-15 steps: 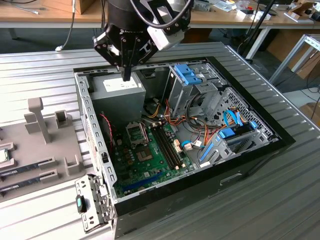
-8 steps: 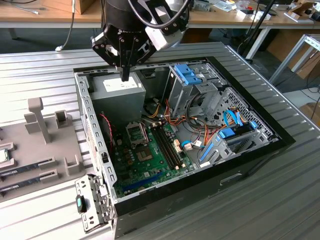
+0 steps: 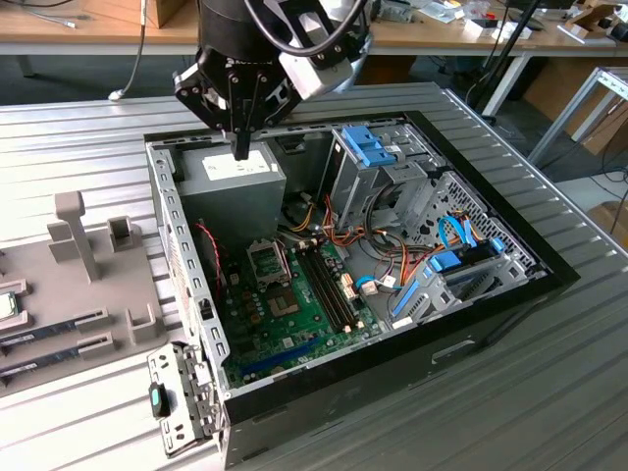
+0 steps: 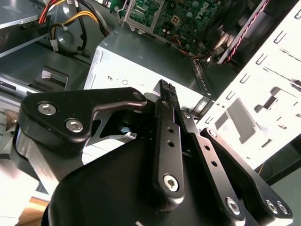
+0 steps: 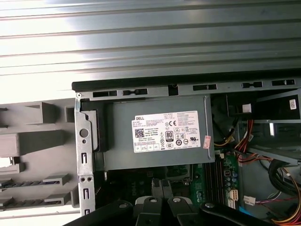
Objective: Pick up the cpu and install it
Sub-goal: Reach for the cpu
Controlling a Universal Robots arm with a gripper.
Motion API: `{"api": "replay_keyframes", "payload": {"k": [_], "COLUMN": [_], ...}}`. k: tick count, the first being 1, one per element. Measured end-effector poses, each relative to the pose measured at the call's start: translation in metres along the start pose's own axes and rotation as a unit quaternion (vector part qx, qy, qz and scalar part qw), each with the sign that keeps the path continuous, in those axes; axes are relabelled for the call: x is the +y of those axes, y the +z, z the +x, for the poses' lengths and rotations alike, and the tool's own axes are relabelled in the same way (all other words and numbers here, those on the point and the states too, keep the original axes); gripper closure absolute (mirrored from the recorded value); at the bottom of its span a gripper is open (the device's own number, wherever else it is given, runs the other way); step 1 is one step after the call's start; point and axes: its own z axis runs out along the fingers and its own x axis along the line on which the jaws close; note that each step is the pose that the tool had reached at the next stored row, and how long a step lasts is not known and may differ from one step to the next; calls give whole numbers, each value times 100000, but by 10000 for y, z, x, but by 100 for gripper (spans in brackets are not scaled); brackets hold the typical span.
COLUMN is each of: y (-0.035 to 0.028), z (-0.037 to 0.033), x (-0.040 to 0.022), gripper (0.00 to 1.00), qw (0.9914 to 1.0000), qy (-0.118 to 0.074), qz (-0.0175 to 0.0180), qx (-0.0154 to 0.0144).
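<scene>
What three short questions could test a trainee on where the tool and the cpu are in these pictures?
1. True or false: the tool is holding the cpu.
2. Choose one. In the exterior view, the tool hangs over: A) the grey power-supply box; B) the blue drive bay; C) the memory slots.
3. Fill in the word: the cpu lies on the grey tray, outside the computer case, at the exterior view's ____.

Key: 1. False, the cpu is on the tray, apart from the tool. 2. A. 3. left.
</scene>
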Motion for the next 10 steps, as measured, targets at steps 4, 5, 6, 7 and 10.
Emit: {"api": "replay_keyframes", "payload": {"k": [4,5,6,7,10], "y": [-1,-1,-1,-1,-2], "z": [27,31,38,43,61], "x": [-2,-2,-3,-3,-5], "gripper": [89,89,89,89,89], "qw": [100000,100000,100000,100000,100000], "qy": [0,1,-1,-1,-2], "qz": [5,4,4,2,5], "qx": [1,2,0,0,3]}}
